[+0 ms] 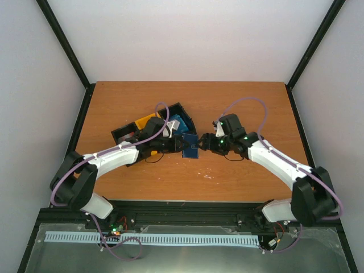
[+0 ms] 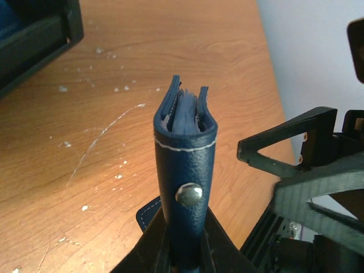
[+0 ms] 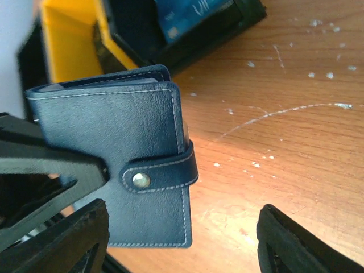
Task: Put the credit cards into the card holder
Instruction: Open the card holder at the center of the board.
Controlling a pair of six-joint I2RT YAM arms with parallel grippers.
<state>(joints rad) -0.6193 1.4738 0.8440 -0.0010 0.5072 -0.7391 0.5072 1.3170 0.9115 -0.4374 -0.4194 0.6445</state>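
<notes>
The card holder point(image 1: 190, 146) is a dark navy wallet, folded shut with its tab snapped. My left gripper point(image 1: 183, 144) is shut on it and holds it above the table centre. In the left wrist view it stands edge-on point(image 2: 185, 165) between my fingers, pocket edges showing at the far end. In the right wrist view its flat face point(image 3: 122, 148) and snap tab show. My right gripper point(image 1: 205, 142) is open and empty, just right of the holder, its fingertips point(image 3: 284, 239) wide apart. No red credit cards are in view.
A black-and-yellow sectioned bin point(image 1: 149, 124) stands behind the left arm, with a brighter blue object point(image 1: 181, 122) in one section. The bin also shows in the right wrist view point(image 3: 74, 40). The wooden table point(image 1: 250, 108) has white specks.
</notes>
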